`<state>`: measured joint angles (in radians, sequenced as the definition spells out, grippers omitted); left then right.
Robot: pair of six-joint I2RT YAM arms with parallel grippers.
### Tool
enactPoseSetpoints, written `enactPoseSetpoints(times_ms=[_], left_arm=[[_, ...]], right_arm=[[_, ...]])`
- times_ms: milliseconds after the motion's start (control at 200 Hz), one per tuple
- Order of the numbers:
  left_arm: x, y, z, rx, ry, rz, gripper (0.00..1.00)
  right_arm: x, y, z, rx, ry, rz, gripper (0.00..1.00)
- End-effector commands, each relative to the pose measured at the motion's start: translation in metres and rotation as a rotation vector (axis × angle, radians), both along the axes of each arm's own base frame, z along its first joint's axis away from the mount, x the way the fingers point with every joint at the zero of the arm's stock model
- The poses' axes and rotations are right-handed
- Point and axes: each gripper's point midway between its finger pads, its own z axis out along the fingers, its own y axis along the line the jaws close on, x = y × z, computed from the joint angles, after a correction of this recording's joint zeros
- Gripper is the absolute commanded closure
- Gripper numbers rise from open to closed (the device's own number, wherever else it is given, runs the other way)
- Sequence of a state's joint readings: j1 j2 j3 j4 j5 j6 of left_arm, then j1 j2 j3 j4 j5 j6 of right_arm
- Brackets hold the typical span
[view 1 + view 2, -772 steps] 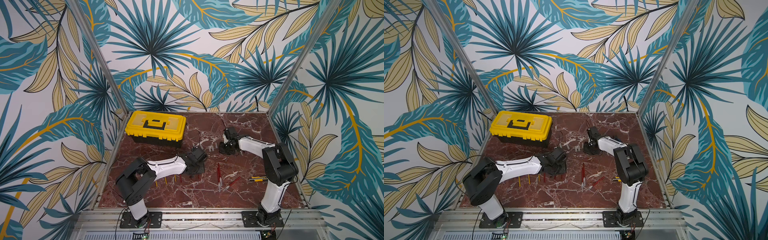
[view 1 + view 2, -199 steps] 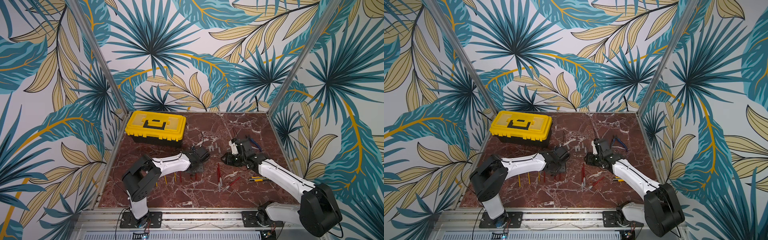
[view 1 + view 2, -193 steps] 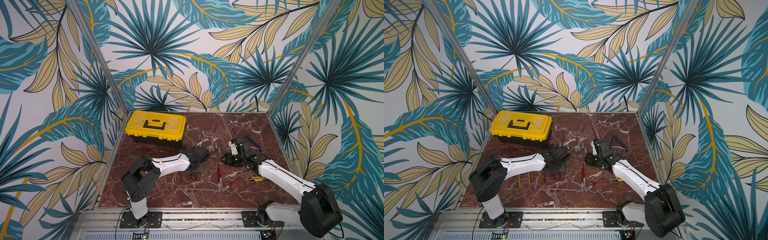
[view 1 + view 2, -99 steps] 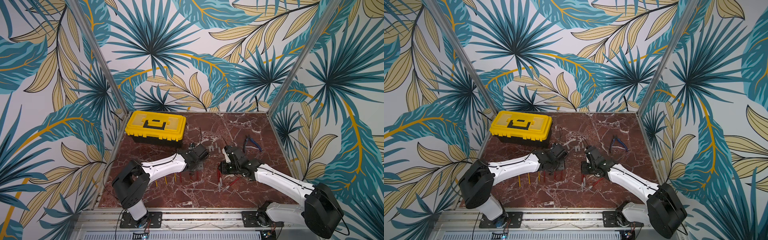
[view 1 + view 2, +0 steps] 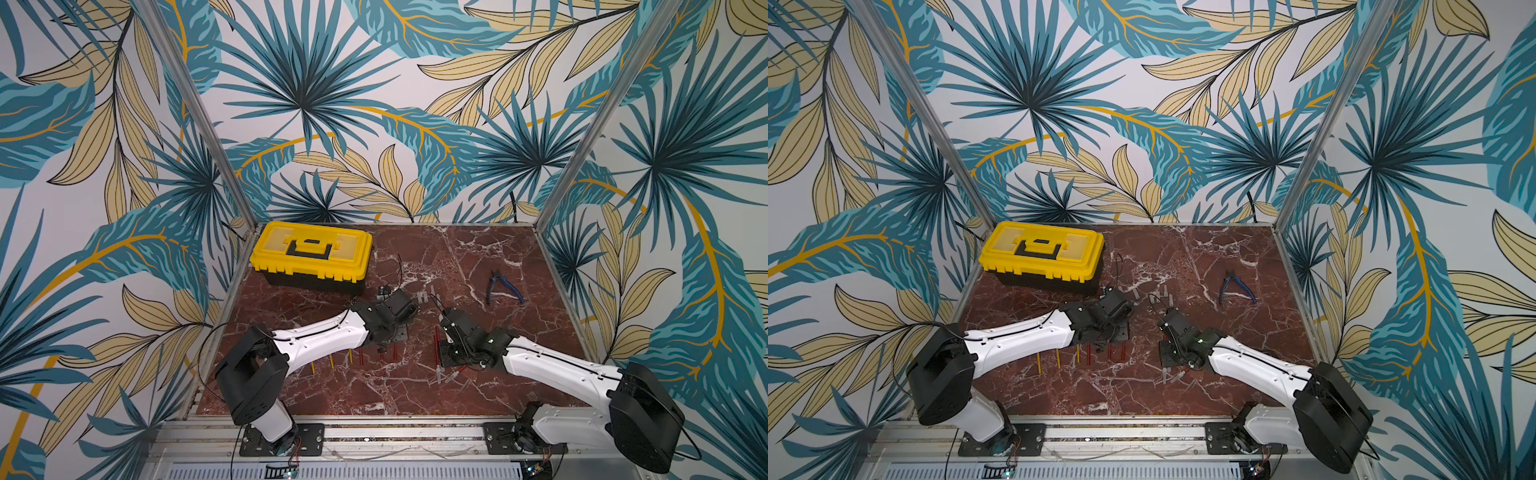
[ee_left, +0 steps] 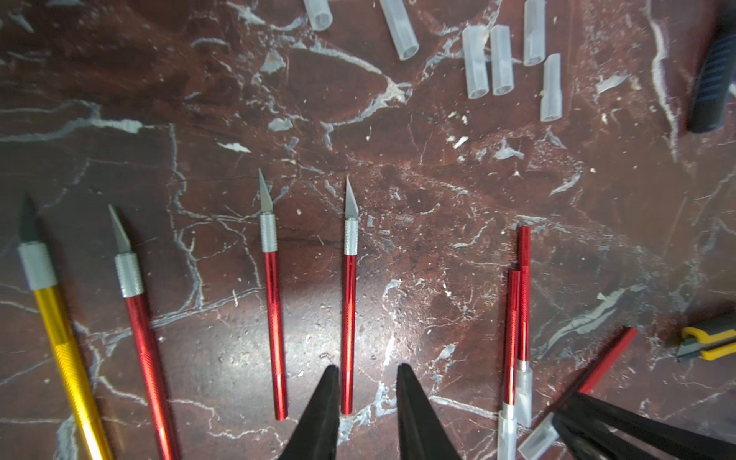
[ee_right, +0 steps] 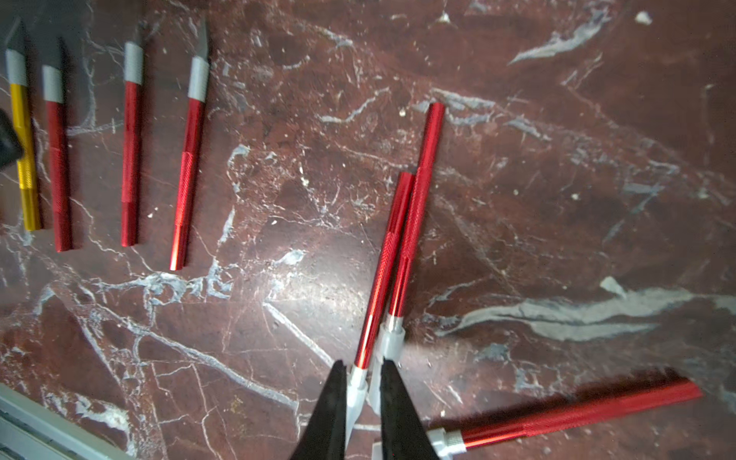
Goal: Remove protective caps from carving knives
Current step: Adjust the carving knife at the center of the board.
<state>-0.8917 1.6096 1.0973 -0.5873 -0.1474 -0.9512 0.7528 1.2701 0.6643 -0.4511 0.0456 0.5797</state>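
Several uncapped carving knives lie in a row, among them a yellow knife (image 6: pixel 59 338) and a red knife (image 6: pixel 349 318). My left gripper (image 6: pixel 366 368) is open over that red knife's butt end, which lies loose between the jaws beside one finger. Two capped red knives (image 7: pixel 402 239) lie side by side. My right gripper (image 7: pixel 363 368) has closed in on their capped ends, with the fingers still apart. A third capped red knife (image 7: pixel 577 414) lies beside it. Several loose protective caps (image 6: pixel 502 59) lie farther back.
A yellow toolbox (image 5: pixel 309 257) stands at the back left. Blue-handled pliers (image 5: pixel 503 286) lie at the back right. A yellow-and-black utility knife (image 6: pixel 709 342) lies close to the capped knives. The left arm (image 5: pixel 324 336) and right arm (image 5: pixel 540 361) reach in from the front corners.
My right arm has swung from near the pliers forward and leftward onto the capped knives, and its jaws have narrowed. The left gripper has stayed over the knife row.
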Motion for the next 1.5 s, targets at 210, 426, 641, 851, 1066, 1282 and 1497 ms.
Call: enactPoseSetpoints(times_ms=[210,426,641,851,1066,1282,1497], left_arm=[[0.0,-0.005,-0.002,-0.04,0.015,0.0,0.72],[0.003,-0.007,-0.007,-0.044,0.034,0.0,0.72],[0.007,-0.007,-0.007,-0.046,0.036,-0.001,0.72],[0.01,-0.007,-0.011,-0.042,0.045,0.001,0.72],[0.011,-0.007,-0.019,-0.039,0.06,0.004,0.72],[0.012,-0.002,-0.02,-0.041,0.06,0.016,0.72],[0.014,0.001,-0.022,-0.039,0.062,0.026,0.72]], right_arm=[[-0.009,-0.002,-0.018,-0.041,0.036,0.005,0.8],[-0.009,0.003,-0.028,-0.04,0.055,0.016,0.8],[-0.009,0.009,-0.039,-0.037,0.084,0.03,0.8],[-0.005,0.011,-0.045,-0.064,0.091,0.048,0.8],[-0.001,0.019,-0.044,-0.064,0.089,0.1,0.8],[0.002,0.04,-0.039,0.004,0.092,0.164,0.84],[0.001,0.05,-0.04,0.012,0.112,0.211,0.85]])
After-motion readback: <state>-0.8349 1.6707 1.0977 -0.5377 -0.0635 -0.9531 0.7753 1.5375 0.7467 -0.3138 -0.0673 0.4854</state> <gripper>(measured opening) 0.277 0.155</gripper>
